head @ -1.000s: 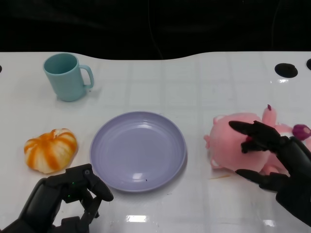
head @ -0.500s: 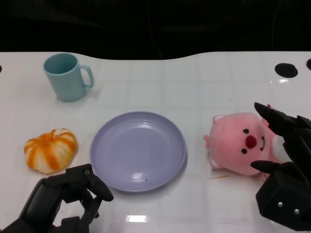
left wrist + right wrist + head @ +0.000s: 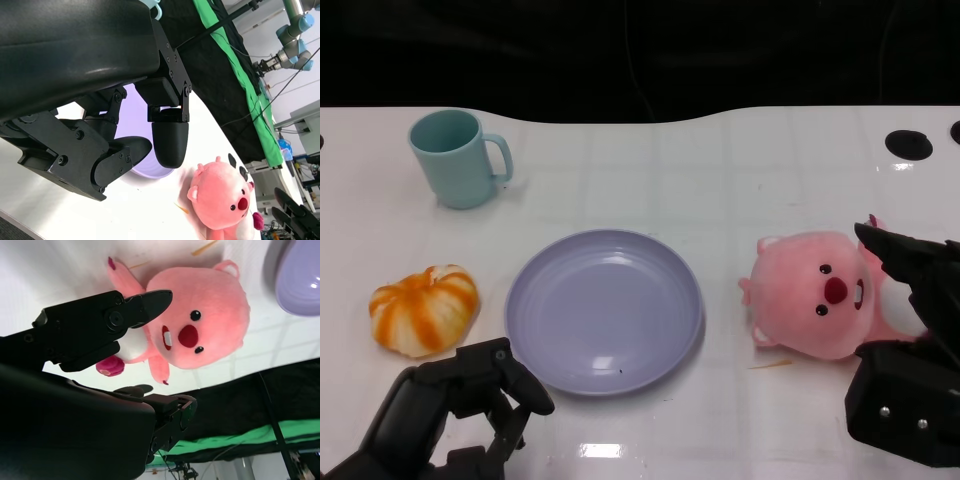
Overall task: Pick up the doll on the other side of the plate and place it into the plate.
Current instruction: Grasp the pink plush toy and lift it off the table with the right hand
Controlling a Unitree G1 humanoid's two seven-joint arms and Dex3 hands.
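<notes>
Fuzzy round pink doll [image 3: 817,300] just left of right hand [image 3: 910,340], fingers spread, empty. Smooth lilac plate [image 3: 604,309] beyond. Left hand [image 3: 455,410] curled, empty.

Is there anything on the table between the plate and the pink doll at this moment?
No. The head view shows bare white table between the plate and the doll; the two stand apart.

Fuzzy plush doll [image 3: 815,295], glossy smooth plate [image 3: 604,311], shiny white table [image 3: 720,180].
</notes>
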